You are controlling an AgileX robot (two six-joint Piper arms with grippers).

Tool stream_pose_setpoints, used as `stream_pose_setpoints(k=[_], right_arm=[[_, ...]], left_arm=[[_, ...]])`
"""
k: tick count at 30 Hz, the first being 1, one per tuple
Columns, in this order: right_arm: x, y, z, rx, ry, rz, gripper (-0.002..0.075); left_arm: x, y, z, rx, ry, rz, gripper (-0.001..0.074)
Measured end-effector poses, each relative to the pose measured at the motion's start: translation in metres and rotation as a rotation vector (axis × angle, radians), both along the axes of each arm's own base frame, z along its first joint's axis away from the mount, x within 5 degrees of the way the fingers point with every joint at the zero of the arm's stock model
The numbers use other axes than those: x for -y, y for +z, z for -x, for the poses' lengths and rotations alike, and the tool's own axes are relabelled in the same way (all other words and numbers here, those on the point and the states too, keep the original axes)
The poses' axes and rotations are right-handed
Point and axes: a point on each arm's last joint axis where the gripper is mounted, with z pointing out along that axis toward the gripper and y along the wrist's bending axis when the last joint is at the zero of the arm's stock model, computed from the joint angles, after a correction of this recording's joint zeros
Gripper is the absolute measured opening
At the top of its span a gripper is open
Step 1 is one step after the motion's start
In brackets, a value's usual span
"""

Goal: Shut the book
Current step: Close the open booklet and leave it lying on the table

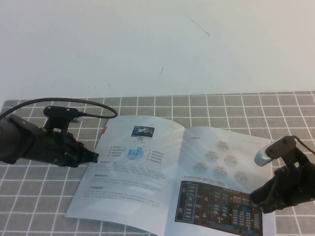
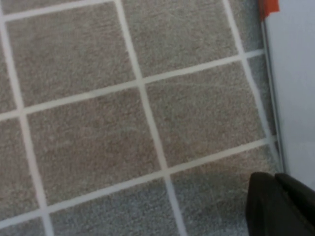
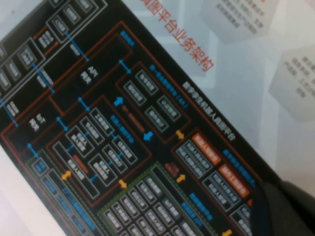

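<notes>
You're looking at the book (image 1: 147,177) lying open and flat on the grid mat (image 1: 221,105), between the two arms. The left gripper (image 1: 94,158) is sitting low at the book's left edge, just beside the page; it's possibly touching, the view is too poor to confirm. The right gripper (image 1: 254,199) is hovering at the dark diagram (image 3: 123,123) on the right page, near the outer corner. Clenched or released, you're not getting that for either gripper: cannot tell.
</notes>
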Motion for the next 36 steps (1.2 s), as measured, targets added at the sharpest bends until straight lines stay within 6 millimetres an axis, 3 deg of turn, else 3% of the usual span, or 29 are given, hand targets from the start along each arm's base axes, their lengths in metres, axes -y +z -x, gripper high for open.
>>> stream_pose_setpoints(k=[7, 22, 28, 36], right_arm=[[-0.001, -0.002, -0.002, -0.011, -0.004, -0.012, -0.0002], [-0.002, -0.003, -0.003, -0.016, -0.005, -0.018, -0.0002], [-0.002, -0.003, -0.003, -0.016, -0.004, -0.019, -0.0002], [-0.002, -0.004, -0.003, -0.021, -0.009, -0.023, -0.0002]], left_arm=[[0.006, 0.000, 0.002, -0.021, -0.013, 0.028, -0.0004], [0.039, 0.011, 0.018, -0.207, -0.087, 0.473, -0.0004], [0.080, 0.029, 0.031, -0.197, -0.297, 0.685, -0.0004], [0.112, 0.033, 0.045, -0.166, -0.467, 0.691, -0.0004]])
